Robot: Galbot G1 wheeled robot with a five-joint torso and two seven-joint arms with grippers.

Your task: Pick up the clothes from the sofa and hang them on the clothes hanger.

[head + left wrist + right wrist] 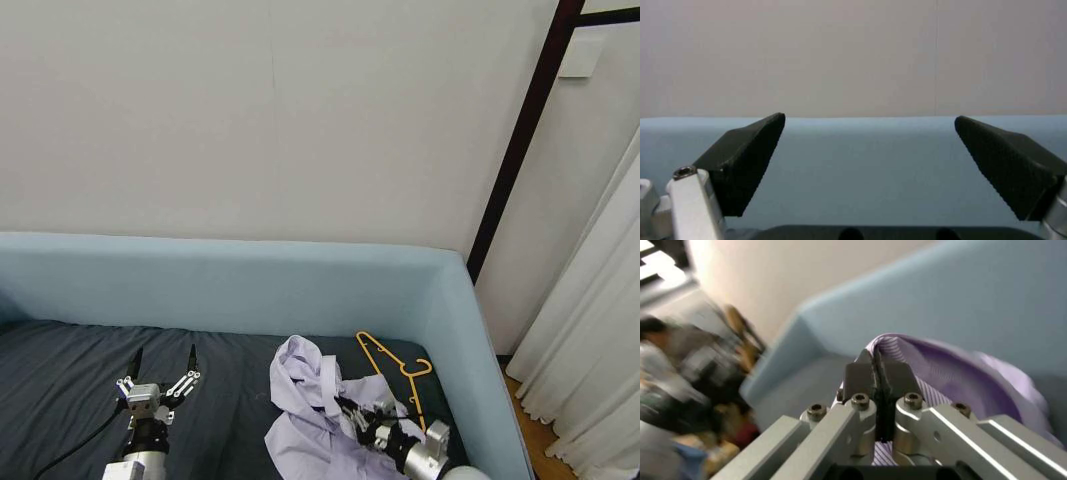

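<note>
Right claw [352,408]: down in the crumpled lavender shirt [305,395], at the right end of the sofa [250,285]. In the right wrist view my fingers [860,377] are pressed together on a fold of the striped cloth.

Shirt: heaped on the dark seat cushion [70,365], near the corner.

Orange hanger [393,365]: flat on the cushion just beside the shirt, on the armrest side.

Left claw [165,352]: hovers over the cushion, well apart from the shirt. Fingers spread wide, pointing toward the backrest, holding nothing.
</note>
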